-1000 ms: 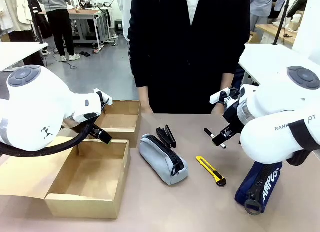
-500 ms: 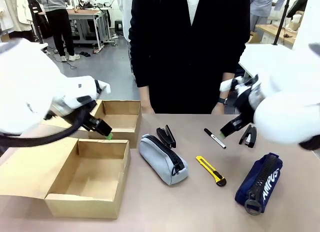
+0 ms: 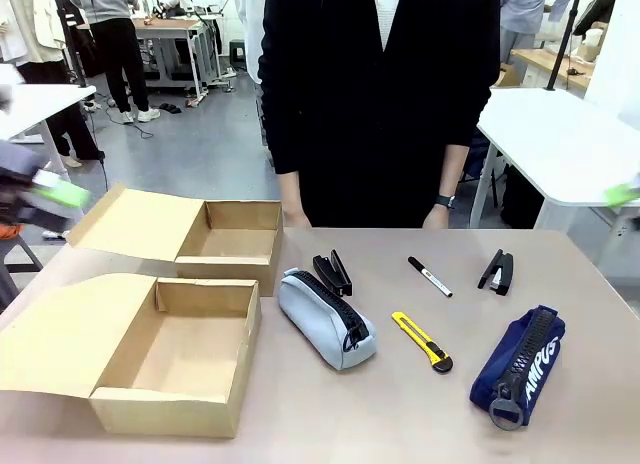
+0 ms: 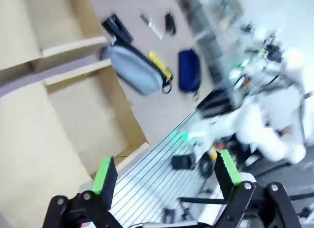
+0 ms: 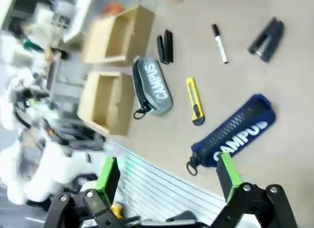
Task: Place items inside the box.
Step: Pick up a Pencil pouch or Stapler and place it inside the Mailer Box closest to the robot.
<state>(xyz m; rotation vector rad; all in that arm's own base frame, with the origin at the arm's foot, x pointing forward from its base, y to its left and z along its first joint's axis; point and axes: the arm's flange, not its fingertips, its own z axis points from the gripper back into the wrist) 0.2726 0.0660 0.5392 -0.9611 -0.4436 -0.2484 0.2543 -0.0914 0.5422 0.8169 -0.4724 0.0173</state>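
Nothing is packed yet, by the look of it: the near box [image 3: 170,416] and the far box [image 3: 235,271] both stand open and bare inside. All the items lie on the surface [image 3: 400,414] to the right of the boxes. The grey case [image 3: 325,319] is just beside the boxes, with a stapler [image 3: 333,272] just behind it. The marker [image 3: 430,277] and a second stapler [image 3: 497,271] lie farther right. The knife [image 3: 421,341] sits between the grey case and the navy case [image 3: 520,366]. The left end effector [image 4: 165,171] and the right end effector [image 5: 167,174] are both spread wide and hold nothing. They seem to be high above the surface, well apart from every item. So the whole job is left: six things to lift and set in a box.
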